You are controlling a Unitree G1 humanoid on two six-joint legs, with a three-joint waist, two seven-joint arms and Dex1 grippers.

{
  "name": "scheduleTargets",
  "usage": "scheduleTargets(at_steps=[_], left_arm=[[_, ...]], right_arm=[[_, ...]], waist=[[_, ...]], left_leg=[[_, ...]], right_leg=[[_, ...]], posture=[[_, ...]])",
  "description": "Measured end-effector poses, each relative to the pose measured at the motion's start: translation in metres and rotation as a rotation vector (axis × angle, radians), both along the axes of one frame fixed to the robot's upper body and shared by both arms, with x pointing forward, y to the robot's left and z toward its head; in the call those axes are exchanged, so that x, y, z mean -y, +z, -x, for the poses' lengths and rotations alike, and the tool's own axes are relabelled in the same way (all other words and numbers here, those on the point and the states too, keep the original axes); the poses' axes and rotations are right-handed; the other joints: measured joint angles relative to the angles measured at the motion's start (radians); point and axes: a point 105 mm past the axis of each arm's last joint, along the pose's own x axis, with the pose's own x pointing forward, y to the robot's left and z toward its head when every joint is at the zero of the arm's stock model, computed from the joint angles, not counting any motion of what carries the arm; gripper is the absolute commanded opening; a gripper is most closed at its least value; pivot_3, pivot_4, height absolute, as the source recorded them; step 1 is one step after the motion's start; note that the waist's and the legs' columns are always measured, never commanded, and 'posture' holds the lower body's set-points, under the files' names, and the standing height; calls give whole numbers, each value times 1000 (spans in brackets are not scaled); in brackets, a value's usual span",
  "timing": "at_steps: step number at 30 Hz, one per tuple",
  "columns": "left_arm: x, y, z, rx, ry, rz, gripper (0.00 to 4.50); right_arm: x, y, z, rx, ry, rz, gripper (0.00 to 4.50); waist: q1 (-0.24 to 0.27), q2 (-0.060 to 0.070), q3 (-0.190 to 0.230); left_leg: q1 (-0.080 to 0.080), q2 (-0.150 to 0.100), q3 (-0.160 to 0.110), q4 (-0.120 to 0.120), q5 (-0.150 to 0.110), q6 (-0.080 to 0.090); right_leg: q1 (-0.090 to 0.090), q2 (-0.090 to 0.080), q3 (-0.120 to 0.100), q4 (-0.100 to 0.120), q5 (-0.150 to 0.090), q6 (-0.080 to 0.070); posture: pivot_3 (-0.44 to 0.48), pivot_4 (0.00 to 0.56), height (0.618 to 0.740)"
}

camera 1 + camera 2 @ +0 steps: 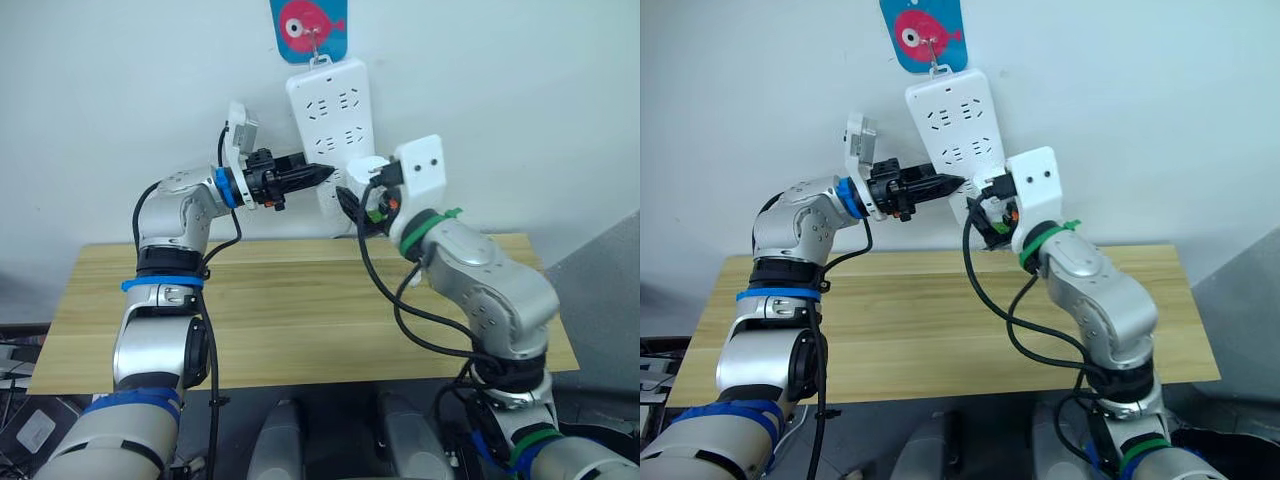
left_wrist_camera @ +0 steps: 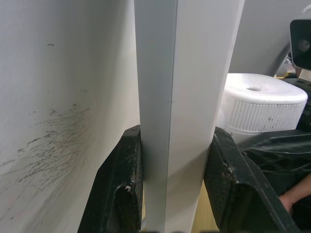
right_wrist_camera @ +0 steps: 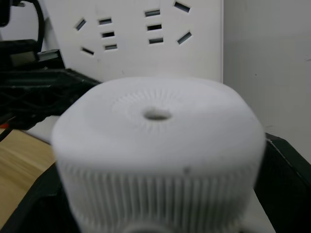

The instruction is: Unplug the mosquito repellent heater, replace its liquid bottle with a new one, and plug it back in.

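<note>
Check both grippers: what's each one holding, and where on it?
Left gripper clamps the power strip front to back at one side edge, near the lower end. Right gripper grips the mosquito repellent heater by its ribbed sides, vent hole facing the wrist camera.

The left gripper (image 2: 172, 194) is squeezing the edge of the long white power strip (image 2: 187, 97) between its two black fingers (image 2: 119, 194). The white wall (image 2: 58, 97) beside the strip is showing grey scuff marks. The white mosquito repellent heater (image 2: 260, 109) is sitting at the front of the strip, its vent hole showing.
</note>
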Motion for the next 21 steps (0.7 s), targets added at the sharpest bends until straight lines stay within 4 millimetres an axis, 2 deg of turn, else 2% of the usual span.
scheduleTargets(at_steps=[9, 10, 12, 19, 21], left_arm=[[0, -1, -3, 2, 3, 2, 1441], [0, -1, -3, 4, 0, 2, 1441], [0, -1, -3, 9, -1, 2, 1441], [-1, -1, -7, 22, 14, -5, 1441], [-3, -1, -8, 32, 33, -10, 2091]], right_arm=[[22, 5, 32, -32, 57, 9, 4451], [25, 6, 35, -36, 69, 8, 4289], [30, 6, 41, -38, 97, 5, 3847], [30, 2, 52, -64, 209, 16, 1330], [29, 1, 51, -67, 221, 12, 549]], waist=[[-1, 0, 0], [-1, 0, 0], [-1, 0, 0], [-2, 0, 0], [-2, 0, 0]], left_leg=[[0, 0, -1, 0, -1, 2], [0, 0, -1, 0, -1, 2], [0, 0, -1, 0, -1, 2], [0, 0, -1, 0, -1, 2], [0, 0, -1, 0, -1, 2]], right_leg=[[1, 1, 0, -1, 0, 0], [1, 1, 0, -1, 0, 0], [1, 1, 0, -2, 0, 0], [1, 2, 0, -1, 0, 0], [1, 2, 0, -1, 0, 0]], posture=[[-144, 258, 740], [-144, 258, 740], [-143, 259, 740], [-132, 259, 740], [-119, 257, 740]])
